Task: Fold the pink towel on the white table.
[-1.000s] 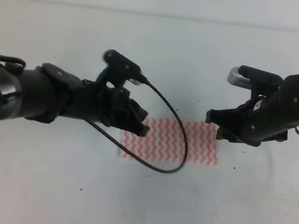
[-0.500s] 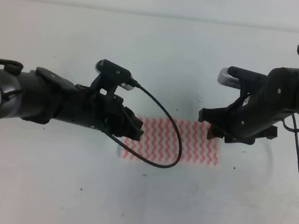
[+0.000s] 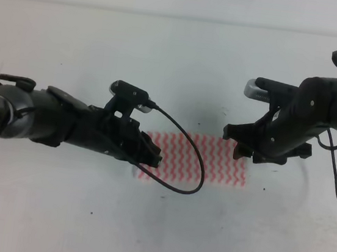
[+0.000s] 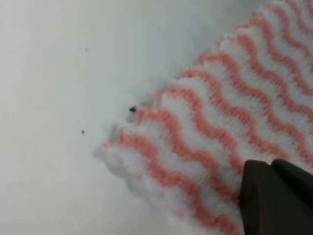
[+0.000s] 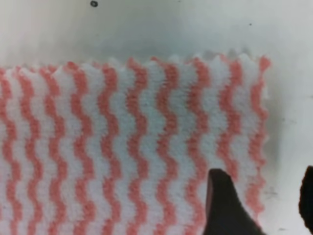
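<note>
The pink towel (image 3: 204, 160) lies flat on the white table (image 3: 176, 59) as a wide rectangle with wavy pink and white stripes. My left gripper (image 3: 152, 155) hangs low over its left end. In the left wrist view a dark fingertip (image 4: 274, 196) sits on the towel (image 4: 220, 122) close to a corner, and its second finger shows just beside it. My right gripper (image 3: 240, 144) is over the towel's upper right corner. In the right wrist view it (image 5: 261, 196) stands open, its fingers straddling the towel's (image 5: 122, 137) right edge with nothing gripped.
A black cable (image 3: 191, 166) loops from the left arm across the towel's middle. A few tiny dark specks (image 3: 264, 188) dot the table. The table's far edge (image 3: 182, 17) runs along the top of the high view.
The left arm has sunk lower over the towel's left end. The right arm shifted left and up a second ago and has held nearly still since.
</note>
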